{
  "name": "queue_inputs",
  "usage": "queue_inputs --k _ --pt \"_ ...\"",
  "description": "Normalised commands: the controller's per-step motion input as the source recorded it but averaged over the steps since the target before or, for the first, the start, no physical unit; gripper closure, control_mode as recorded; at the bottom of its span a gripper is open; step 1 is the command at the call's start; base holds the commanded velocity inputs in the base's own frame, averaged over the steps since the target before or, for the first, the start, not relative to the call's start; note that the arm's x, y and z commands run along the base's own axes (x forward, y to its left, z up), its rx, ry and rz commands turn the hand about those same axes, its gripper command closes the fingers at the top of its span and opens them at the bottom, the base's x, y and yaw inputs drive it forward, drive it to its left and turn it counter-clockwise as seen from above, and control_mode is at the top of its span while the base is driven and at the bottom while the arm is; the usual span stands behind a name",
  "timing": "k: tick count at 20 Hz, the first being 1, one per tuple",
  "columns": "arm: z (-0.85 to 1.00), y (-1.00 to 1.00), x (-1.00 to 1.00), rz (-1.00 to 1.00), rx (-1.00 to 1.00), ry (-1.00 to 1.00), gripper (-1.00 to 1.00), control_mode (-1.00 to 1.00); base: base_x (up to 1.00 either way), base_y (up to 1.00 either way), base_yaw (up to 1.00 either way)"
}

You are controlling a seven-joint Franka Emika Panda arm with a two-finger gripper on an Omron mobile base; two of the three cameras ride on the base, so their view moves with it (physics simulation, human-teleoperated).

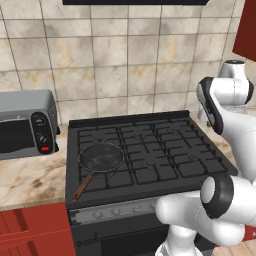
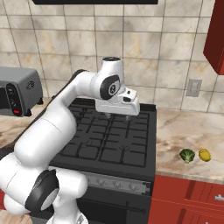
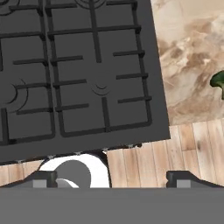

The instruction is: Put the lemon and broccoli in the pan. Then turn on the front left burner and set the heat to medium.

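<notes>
The gripper (image 2: 117, 115) hangs over the right side of the stove (image 2: 131, 144), jaws spread wide and holding nothing — this looks like the first step, going for the produce. The broccoli (image 2: 187, 155) and lemon (image 2: 204, 155) sit side by side on the counter (image 2: 183, 127) to the stove's right; the pan (image 1: 101, 157) waits on the front left burner (image 1: 119, 172), well apart from them. Next the arm must swing right and descend over one of them. No legible writing anywhere.

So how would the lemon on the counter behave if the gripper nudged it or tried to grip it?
The lemon looks roundish and smooth, so a nudge would probably roll it, perhaps toward the broccoli close beside it. Its rind looks firm, so it likely holds shape, though it might slip from a grip off its middle.
</notes>
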Motion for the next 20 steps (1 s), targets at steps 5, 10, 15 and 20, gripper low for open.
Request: queue_inputs --k 5,10,15,20 --pt "-0.79 -0.42 0.01 -0.08 -0.03 0.15 -1.0 -1.0 0.0 0.0 0.0" --pt "-0.44 -0.19 0.0 -0.02 0.0 0.01 -1.0 -1.0 0.0 0.0 0.0" --pt "-0.05 -0.27 0.01 -0.04 0.02 0.0 -1.0 -1.0 0.0 0.0 0.0" --pt "-0.01 -0.56 0.06 -0.04 0.12 -0.04 -1.0 -1.0 0.0 0.0 0.0"
